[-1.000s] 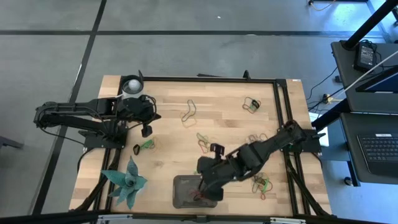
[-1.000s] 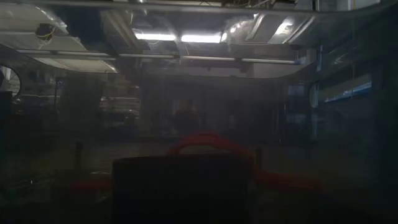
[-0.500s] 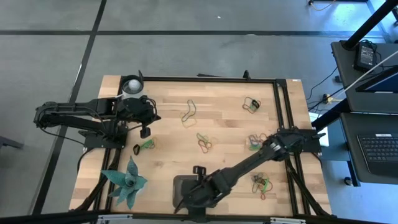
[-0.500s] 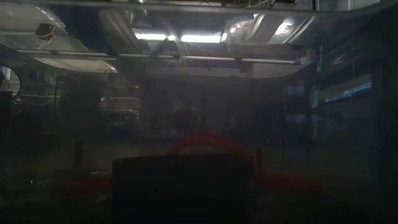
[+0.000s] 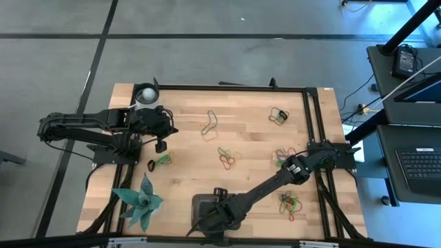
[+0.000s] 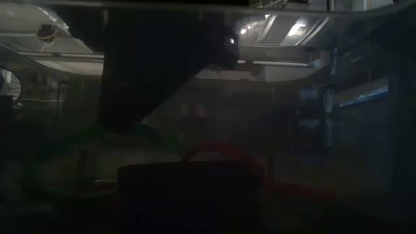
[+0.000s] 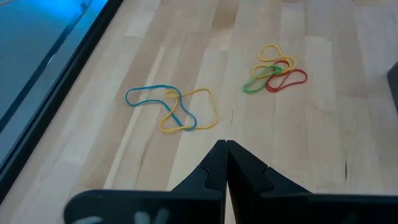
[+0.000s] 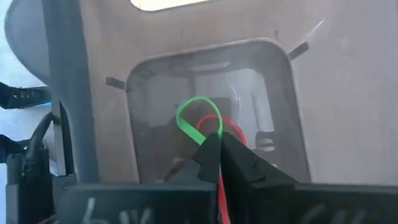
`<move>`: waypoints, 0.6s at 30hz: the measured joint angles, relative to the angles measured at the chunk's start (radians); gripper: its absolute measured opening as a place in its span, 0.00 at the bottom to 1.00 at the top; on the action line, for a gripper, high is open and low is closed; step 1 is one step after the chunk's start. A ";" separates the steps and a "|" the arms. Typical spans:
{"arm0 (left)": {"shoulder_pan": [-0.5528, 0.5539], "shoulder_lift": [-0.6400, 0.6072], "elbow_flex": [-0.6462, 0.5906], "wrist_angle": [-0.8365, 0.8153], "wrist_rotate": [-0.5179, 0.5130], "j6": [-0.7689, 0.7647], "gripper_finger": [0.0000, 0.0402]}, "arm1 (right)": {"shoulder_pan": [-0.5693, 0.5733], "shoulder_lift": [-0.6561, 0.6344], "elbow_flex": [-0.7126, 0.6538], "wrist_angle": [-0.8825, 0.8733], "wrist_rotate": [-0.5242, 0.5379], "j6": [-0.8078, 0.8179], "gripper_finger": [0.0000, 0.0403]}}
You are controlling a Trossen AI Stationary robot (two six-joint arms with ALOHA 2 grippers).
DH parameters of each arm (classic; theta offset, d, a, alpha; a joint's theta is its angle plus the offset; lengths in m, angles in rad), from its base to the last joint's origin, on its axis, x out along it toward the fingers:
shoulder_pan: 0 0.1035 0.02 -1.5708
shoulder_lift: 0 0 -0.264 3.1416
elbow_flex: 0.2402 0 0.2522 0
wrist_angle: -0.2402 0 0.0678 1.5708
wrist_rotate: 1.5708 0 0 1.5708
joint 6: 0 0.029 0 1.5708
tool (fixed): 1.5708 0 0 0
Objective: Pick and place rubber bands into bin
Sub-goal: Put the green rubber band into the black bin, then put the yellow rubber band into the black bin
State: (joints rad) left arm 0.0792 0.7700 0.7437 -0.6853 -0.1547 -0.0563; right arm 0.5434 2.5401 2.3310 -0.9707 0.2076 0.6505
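The bin [image 5: 200, 204], a dark grey tray with rounded corners, sits at the table's near edge; in the right wrist view the bin [image 8: 249, 93] lies right below my fingers. My right gripper [image 8: 219, 144] hangs over the bin's inside, shut on a green rubber band. From above, my right gripper [image 5: 211, 219] is hidden under its own arm. My left gripper [image 7: 225, 149] is shut and holds nothing, hovering at the table's left above loose rubber bands [image 7: 171, 109]. My right gripper pinches one rubber band between its fingertips, coming from above at a slant. The green loop [image 8: 191, 119] sticks out just past the tips, over the bin's floor. A red band lies in the bin, beyond the fingers.
More rubber bands lie in small heaps on the wood [image 5: 209, 124], [image 5: 278, 115], [image 5: 226, 157], [image 5: 289, 202], [image 5: 161, 160]. A white cup [image 5: 145, 94] stands at the far left corner. A green plant figure [image 5: 140, 202] stands left of the bin. Black rails frame the table.
My right gripper has come down over the bin and moved toward the table's near edge, the arm stretching out low and carrying the green band with it. In the low view the arm now fills the upper left.
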 joint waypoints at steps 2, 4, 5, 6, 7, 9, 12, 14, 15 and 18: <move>0.000 0.000 0.000 0.000 0.000 0.000 0.00 | 0.000 0.000 0.000 0.000 0.000 -0.004 0.07; 0.000 0.000 0.000 0.000 0.000 0.000 0.00 | 0.001 0.000 0.000 0.000 0.000 -0.004 0.10; 0.000 0.000 0.000 0.000 0.000 0.000 0.00 | 0.001 0.000 0.000 0.000 0.000 -0.004 0.12; 0.000 0.000 0.000 0.000 0.000 0.000 0.00 | 0.001 0.000 0.000 0.000 0.000 -0.003 0.15; 0.000 0.000 0.000 0.000 0.000 0.000 0.00 | 0.001 0.000 0.000 0.000 0.000 -0.003 0.17; 0.000 0.000 0.000 0.000 0.000 0.000 0.00 | 0.001 0.000 0.001 0.000 0.000 0.000 0.21; 0.000 0.000 0.000 0.000 0.000 0.000 0.00 | 0.001 -0.001 0.023 -0.003 0.000 -0.001 0.28; 0.000 0.000 0.000 0.000 0.000 0.000 0.00 | 0.001 -0.007 0.026 -0.004 0.001 -0.001 0.32; 0.000 0.000 0.000 0.000 0.000 0.000 0.00 | 0.001 -0.013 0.024 -0.005 0.001 -0.001 0.34; 0.000 0.000 0.000 0.001 0.000 0.000 0.00 | 0.001 -0.029 0.024 -0.032 0.002 -0.004 0.39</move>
State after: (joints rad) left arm 0.0795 0.7703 0.7437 -0.6846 -0.1547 -0.0563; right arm 0.5446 2.5111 2.3554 -1.0030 0.2095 0.6461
